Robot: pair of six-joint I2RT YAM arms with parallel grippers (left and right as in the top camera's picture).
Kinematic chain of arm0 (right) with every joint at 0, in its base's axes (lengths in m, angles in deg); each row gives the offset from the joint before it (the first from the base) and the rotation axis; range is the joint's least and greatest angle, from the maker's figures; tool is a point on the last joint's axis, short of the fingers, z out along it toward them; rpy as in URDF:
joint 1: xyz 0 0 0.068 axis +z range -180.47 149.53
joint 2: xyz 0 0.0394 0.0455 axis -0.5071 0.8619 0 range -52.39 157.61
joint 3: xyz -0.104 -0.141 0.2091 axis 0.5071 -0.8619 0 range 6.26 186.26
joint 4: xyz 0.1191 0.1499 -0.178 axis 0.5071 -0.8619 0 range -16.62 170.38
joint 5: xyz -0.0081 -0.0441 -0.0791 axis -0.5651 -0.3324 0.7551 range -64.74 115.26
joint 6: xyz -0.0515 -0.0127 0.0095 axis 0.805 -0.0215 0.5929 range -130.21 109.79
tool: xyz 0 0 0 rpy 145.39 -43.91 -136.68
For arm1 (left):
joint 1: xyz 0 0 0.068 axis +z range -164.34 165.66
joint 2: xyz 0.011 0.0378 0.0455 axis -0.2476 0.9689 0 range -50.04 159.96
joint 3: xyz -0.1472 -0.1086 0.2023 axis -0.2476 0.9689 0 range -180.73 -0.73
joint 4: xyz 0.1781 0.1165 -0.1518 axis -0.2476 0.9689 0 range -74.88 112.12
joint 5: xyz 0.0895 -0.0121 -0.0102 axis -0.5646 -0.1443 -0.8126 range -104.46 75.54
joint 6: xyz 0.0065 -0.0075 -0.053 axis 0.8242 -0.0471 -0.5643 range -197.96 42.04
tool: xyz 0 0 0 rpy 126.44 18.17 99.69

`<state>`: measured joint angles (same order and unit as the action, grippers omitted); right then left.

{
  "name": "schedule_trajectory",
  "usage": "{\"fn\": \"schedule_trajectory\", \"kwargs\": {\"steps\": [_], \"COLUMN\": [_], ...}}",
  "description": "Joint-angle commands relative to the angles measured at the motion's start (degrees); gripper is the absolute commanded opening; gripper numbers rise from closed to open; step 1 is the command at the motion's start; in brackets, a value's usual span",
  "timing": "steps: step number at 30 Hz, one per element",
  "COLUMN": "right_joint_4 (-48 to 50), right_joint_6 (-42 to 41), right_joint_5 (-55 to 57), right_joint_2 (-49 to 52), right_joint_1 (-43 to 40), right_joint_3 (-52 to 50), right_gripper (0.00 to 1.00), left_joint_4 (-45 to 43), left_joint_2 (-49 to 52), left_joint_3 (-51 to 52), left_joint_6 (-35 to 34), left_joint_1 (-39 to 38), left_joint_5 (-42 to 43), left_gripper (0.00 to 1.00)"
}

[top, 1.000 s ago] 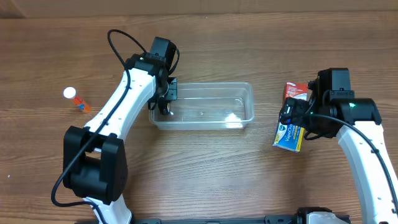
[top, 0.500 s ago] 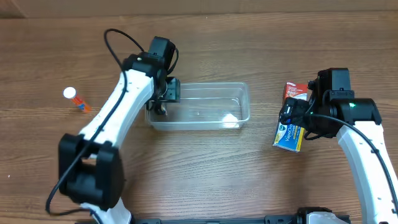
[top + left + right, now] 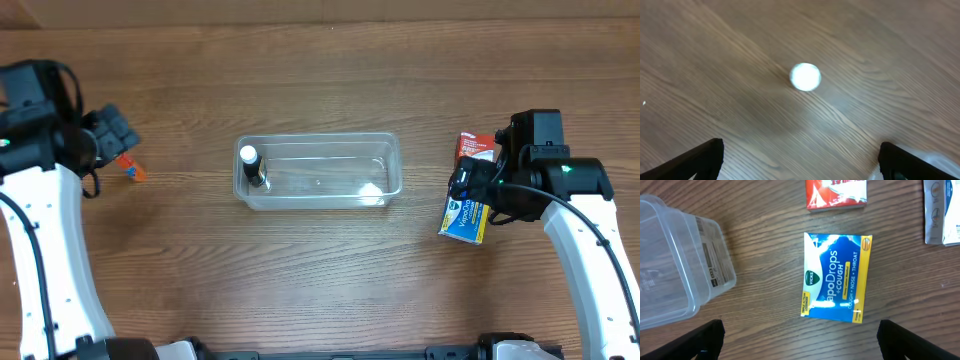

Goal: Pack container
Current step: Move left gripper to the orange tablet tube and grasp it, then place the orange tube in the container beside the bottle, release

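With a small white-capped bottle [image 3: 251, 165] now standing in the left end of the container [image 3: 320, 203] at mid-worktop, the left pincer [image 3: 800, 150] has swung away, released, over the orange bottle [image 3: 132, 170], seemingly the next item to pack, while the right pincer [image 3: 800, 330] hangs released above the blue box [image 3: 837, 276].

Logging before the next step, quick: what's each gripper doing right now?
Left gripper: open, holding nothing.
Right gripper: open, empty, over the blue VapoDrops box.
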<state>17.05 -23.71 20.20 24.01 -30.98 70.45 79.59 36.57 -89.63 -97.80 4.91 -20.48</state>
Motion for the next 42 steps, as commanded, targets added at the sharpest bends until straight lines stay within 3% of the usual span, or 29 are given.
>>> {"fn": "schedule_trajectory", "kwargs": {"steps": [1,10,13,14,16,21,27,34,37,42], "right_joint_4": [0.3,1.3,1.3,1.3,1.3,1.4,1.5,1.3,1.3,1.3], "right_joint_6": [-0.3,-0.3,-0.3,-0.3,-0.3,-0.3,-0.3,-0.3,-0.3,-0.3], "right_joint_5": [-0.2,-1.3,-1.3,-1.3,-1.3,-1.3,-1.3,-1.3,-1.3,-1.3], "right_joint_2": [-0.1,-0.1,-0.1,-0.1,-0.1,-0.1,-0.1,-0.1,-0.1,-0.1], "right_joint_1": [-0.2,-0.2,-0.2,-0.2,-0.2,-0.2,-0.2,-0.2,-0.2,-0.2], "right_joint_3": [1.4,0.3,0.3,0.3,0.3,0.3,0.3,0.3,0.3,0.3], "right_gripper": [1.0,1.0,1.0,1.0,1.0,1.0,1.0,1.0,1.0,1.0], "left_joint_4": [-1.2,-8.7,-9.7,-9.6,-9.6,-9.4,-7.9,0.6,6.1,12.8], "left_joint_2": [9.2,22.4,22.5,22.5,22.5,22.5,21.8,6.6,-3.0,-7.1], "left_joint_3": [0.3,0.3,0.3,0.3,0.3,0.3,0.1,-0.1,-0.1,0.0], "left_joint_6": [0.1,1.5,1.5,1.5,1.5,1.7,1.6,2.1,3.1,1.6], "left_joint_1": [2.9,2.8,2.8,2.8,2.8,2.8,1.3,-9.9,-19.2,-30.1], "left_joint_5": [3.5,4.6,4.6,4.6,4.6,4.6,5.9,7.6,7.6,7.1], "left_gripper": [1.0,0.96,0.77,0.63,0.5,0.31,0.19,0.17,0.18,0.1]}}
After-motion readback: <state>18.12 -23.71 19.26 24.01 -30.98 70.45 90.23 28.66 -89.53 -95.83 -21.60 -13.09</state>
